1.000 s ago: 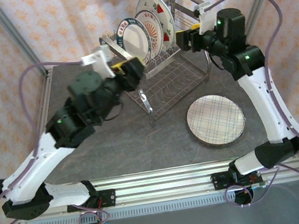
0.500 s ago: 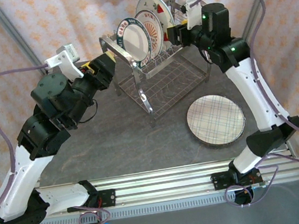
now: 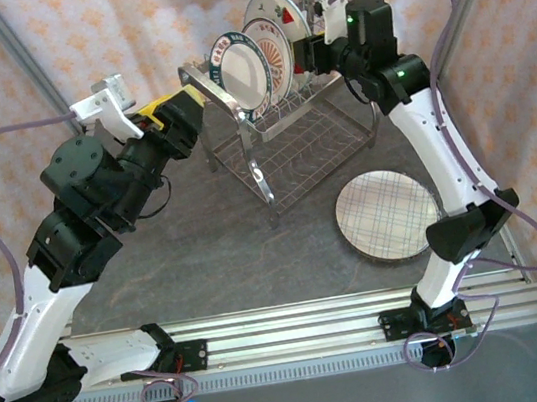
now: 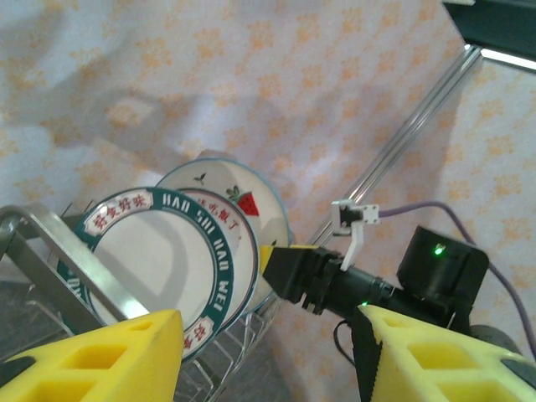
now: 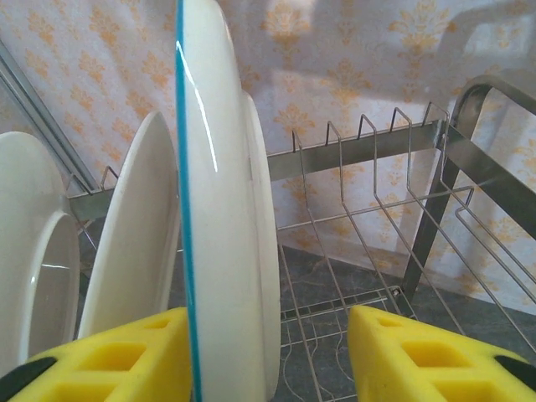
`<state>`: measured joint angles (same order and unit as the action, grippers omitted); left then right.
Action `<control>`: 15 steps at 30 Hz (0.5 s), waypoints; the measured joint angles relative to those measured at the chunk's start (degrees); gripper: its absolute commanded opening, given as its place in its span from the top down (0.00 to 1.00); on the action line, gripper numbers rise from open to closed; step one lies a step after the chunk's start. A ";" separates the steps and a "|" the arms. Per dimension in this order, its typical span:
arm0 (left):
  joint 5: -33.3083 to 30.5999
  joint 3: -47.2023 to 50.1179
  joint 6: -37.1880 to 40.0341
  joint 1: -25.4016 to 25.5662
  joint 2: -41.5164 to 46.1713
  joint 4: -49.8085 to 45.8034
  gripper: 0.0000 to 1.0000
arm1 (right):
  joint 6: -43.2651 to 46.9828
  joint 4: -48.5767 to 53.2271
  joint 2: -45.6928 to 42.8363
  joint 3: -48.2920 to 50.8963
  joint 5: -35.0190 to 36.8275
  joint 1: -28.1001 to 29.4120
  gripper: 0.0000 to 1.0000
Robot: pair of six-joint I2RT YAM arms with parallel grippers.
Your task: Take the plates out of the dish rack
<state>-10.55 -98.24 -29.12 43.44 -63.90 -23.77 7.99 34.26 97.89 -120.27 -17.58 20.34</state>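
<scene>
Right gripper point(image 5: 266, 347): jaws wide, straddling the upright white blue-rimmed round plate point(image 5: 222, 209) in the silver wire dish rack point(image 3: 290, 142). Left gripper point(image 4: 268, 343): jaws wide, holding nothing, beside the rack's left end.

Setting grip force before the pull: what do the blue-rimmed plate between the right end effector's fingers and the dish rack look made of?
Blue-rimmed plate: probably glazed ceramic, though melamine cannot be ruled out; smooth glossy white surface with sharp highlights and a thick rounded rim. Dish rack: polished metal wire and tubing, likely stainless or chromed steel; bright silver with a mirror-like sheen.
</scene>
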 measured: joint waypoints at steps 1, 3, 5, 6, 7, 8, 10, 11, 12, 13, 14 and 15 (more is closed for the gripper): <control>-0.04 0.52 0.24 0.00 0.22 0.85 0.44 | -0.04 0.02 0.15 -0.11 -0.02 0.00 0.53; -0.31 1.79 0.68 0.00 0.72 2.47 0.43 | -0.22 0.20 0.48 -0.33 0.00 0.02 0.55; -0.44 2.36 0.76 0.00 0.83 3.28 0.43 | -0.46 0.46 1.01 -0.85 0.00 0.07 0.56; -0.44 2.45 0.76 0.00 0.79 3.67 0.43 | -0.46 0.46 1.25 -0.98 0.00 0.15 0.56; -0.44 2.49 0.76 0.00 0.79 4.00 0.43 | -0.46 0.50 1.42 -1.05 0.00 0.15 0.57; -0.44 2.56 0.76 0.00 0.79 4.24 0.43 | -0.46 0.68 1.68 -1.27 0.02 0.24 0.59; -0.44 2.58 0.79 0.00 0.79 4.92 0.43 | -0.59 0.85 2.12 -1.60 0.00 0.26 0.62; -0.44 2.60 0.76 0.00 0.79 5.18 0.43 | -0.63 0.96 2.32 -1.73 0.00 0.35 0.64; -0.44 2.62 0.79 0.00 0.79 5.25 0.43 | -0.76 1.07 2.54 -1.95 0.02 0.42 0.65; -0.44 2.64 0.79 0.00 0.79 5.29 0.43 | -0.83 1.27 2.73 -2.25 0.00 0.48 0.67; -0.44 2.73 0.83 0.00 0.79 5.49 0.42 | -0.94 1.36 2.93 -2.56 0.00 0.55 0.68; -0.44 2.84 0.98 0.00 0.79 5.64 0.41 | -1.05 1.46 3.06 -2.75 0.02 0.68 0.69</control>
<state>-10.98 -95.39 -28.14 43.44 -63.11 -18.13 6.94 35.73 100.95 -123.02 -17.56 21.02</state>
